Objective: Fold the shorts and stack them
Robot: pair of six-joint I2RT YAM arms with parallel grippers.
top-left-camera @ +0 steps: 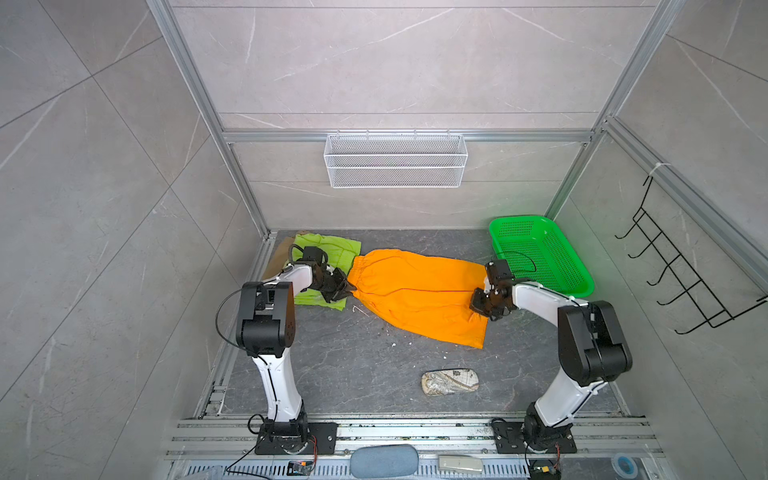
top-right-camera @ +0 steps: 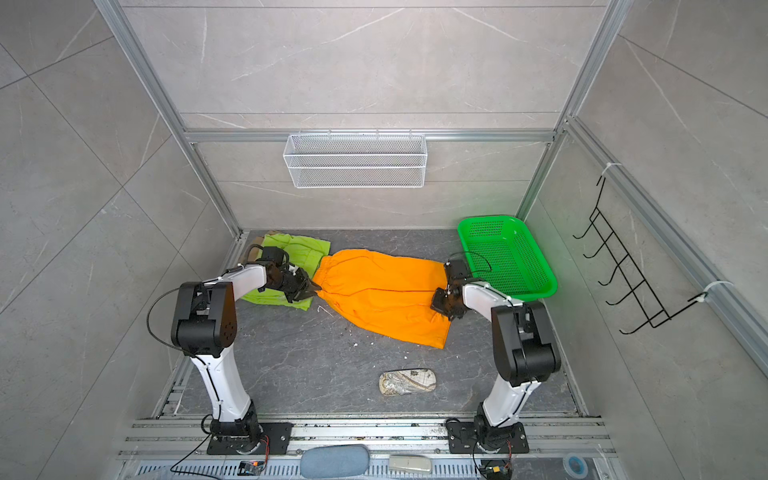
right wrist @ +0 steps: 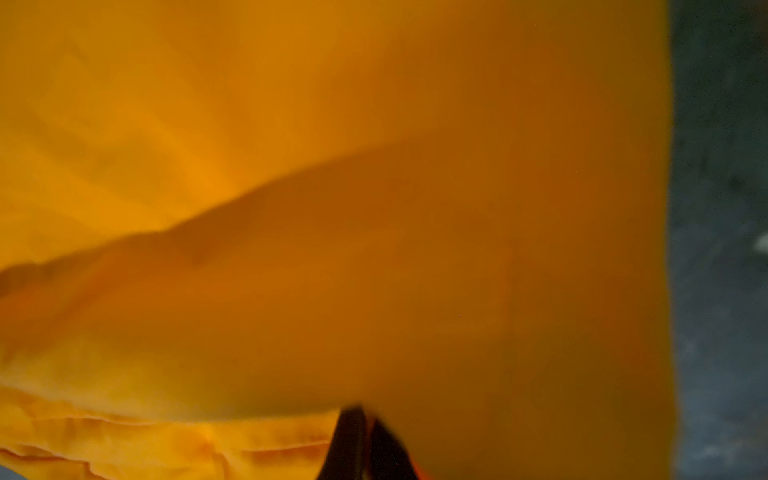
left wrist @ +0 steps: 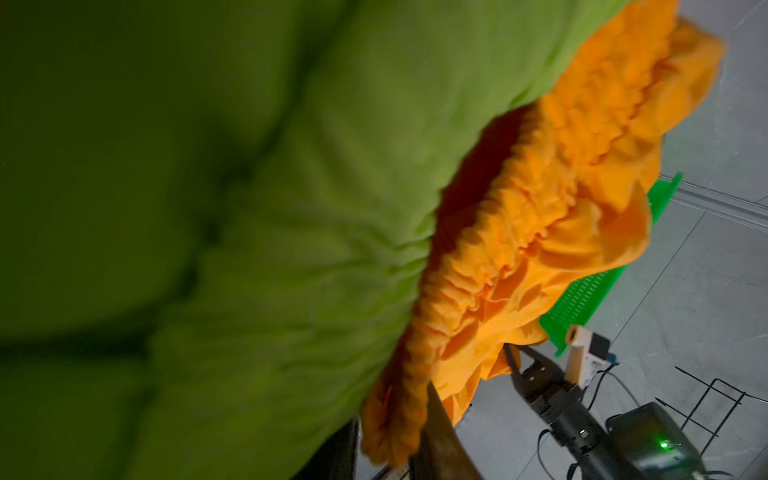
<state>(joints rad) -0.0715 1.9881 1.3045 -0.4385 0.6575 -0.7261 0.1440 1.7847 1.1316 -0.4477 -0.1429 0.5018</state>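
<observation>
Top views: orange shorts [top-left-camera: 419, 303] lie flat on the table [top-left-camera: 332, 374], ready for folding. Right fingers [right wrist: 349, 449] pinch the hem [top-left-camera: 484, 332]; left fingers [left wrist: 442, 449] meet the waistband [top-left-camera: 359, 270] (grip cannot be told). Next, likely: fold hem over.

Pale grey marble-look panels [top-left-camera: 395, 62] wall in the cell on three sides, framed by aluminium rails [top-left-camera: 407, 136]. A white wire-mesh shelf basket [top-left-camera: 395, 160] hangs on the back rail — a black wire hook rack [top-left-camera: 702, 281] on the right wall. The floor [top-left-camera: 353, 374] is dark veined stone, evenly and softly lit
</observation>
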